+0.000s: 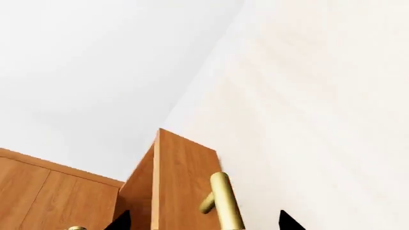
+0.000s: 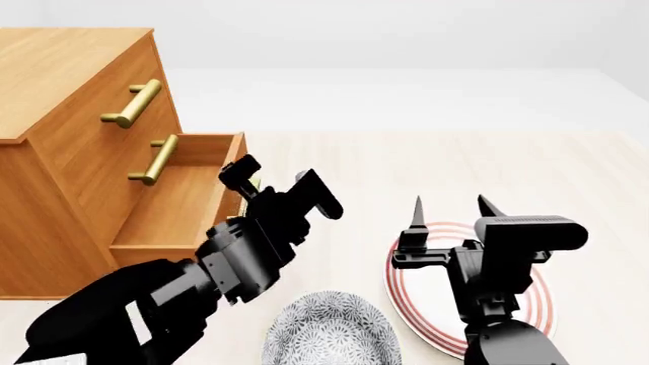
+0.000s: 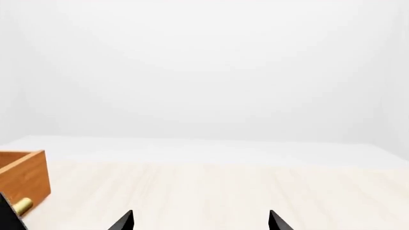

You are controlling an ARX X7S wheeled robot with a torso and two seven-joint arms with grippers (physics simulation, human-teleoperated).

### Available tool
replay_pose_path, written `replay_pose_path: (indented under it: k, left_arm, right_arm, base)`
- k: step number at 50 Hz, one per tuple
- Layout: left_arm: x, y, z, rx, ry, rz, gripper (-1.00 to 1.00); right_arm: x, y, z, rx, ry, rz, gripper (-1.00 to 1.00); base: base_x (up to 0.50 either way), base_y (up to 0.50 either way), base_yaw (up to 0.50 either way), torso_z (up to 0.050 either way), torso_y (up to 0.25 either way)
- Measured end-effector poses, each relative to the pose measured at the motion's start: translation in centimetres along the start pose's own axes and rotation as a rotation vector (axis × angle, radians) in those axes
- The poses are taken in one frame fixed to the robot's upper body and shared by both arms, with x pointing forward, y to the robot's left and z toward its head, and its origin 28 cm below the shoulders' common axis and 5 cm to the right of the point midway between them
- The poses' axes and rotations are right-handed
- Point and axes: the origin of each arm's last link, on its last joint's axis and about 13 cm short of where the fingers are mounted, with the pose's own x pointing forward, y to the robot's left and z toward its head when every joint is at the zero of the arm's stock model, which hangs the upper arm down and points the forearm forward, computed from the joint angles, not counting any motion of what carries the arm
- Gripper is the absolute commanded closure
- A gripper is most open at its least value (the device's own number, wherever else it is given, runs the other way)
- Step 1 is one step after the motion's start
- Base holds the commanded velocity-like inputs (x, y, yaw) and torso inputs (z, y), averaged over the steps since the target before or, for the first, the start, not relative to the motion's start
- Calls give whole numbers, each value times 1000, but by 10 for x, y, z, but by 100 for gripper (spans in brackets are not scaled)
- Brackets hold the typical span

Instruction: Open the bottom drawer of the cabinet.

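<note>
The cabinet (image 2: 61, 114) stands at the left of the table (image 2: 457, 160), drawer fronts facing right. The bottom drawer (image 2: 178, 198) is already pulled out a good way: the plain wood box shows, and its front panel stands clear of the carcass. The two drawers above appear shut.

Key relation: the bottom drawer's brass handle (image 1: 225, 201) lies straight ahead of the left gripper (image 2: 272, 176), on the outer face of the front panel. In the left wrist view the bar runs between the two dark fingertips (image 1: 121, 221), which are spread wide with the bar well inside the gap, so the jaws are not pinching it. Bar's long axis runs along the panel's width, across the pull direction. In the head view the handle is mostly hidden behind the gripper, so I can't tell if one finger is hooked behind it.

The left arm is clearly nearer; any further pull goes rightward, away from the cabinet.

The right gripper (image 2: 448, 204) hovers over the red-ringed plate (image 2: 426, 323), well apart from the drawer, jaws spread and empty. The patterned bowl (image 2: 330, 334) sits near the front edge.
</note>
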Motion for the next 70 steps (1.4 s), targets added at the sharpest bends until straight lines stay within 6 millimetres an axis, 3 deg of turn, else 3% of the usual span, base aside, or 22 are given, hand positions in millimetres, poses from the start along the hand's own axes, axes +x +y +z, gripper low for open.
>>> replay_pose_path:
  k: [13,22,41,70]
  left_arm:
    - [-9,77,25,-373,8,78,-100]
    - [5,100,22,-517,108,67,-100]
    - [21,99,3,-652,296,-59,-100]
    - [18,83,-19,-812,432,-359,-100]
  right_arm:
    - [3,0,-1,7,10,1,-100]
    - [4,0,0,7,11,1,-100]
    - [5,0,0,7,12,0,-100]
    - [5,1,1,4,11,3,-100]
  base:
    - [0,0,0,0,0]
    - [0,0,0,0,0]
    - [0,0,0,0,0]
    - [0,0,0,0,0]
